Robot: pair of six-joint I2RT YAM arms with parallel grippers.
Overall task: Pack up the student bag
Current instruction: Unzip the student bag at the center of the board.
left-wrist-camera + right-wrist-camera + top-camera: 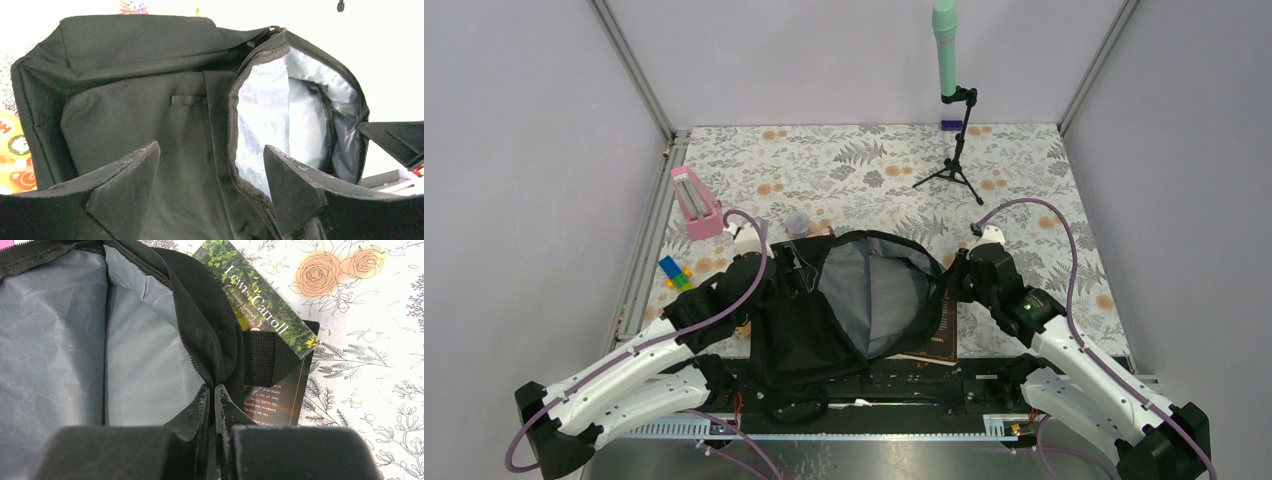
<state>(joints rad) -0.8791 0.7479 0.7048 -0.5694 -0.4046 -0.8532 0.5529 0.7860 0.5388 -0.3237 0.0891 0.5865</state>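
Observation:
The student bag (809, 335) is a black backpack lying at the table's near middle, its main compartment unzipped and its grey lining (876, 295) showing. My right gripper (214, 392) is shut on the bag's right rim fabric and holds that side up; in the top view the right gripper (951, 285) sits at the bag's right edge. My left gripper (212, 170) is open, its fingers on either side of the left zip edge of the opening (235, 150), with nothing held. A green Lewis Carroll book (260, 300) and a dark book (282, 400) lie partly under the bag's right side.
A pink stand (694, 203) and coloured blocks (674, 272) sit at the left. A small clear object (799, 222) lies behind the bag. A black tripod (952, 170) holding a green cylinder (945, 45) stands at the back. The dark book's edge (940, 335) sticks out beside the bag.

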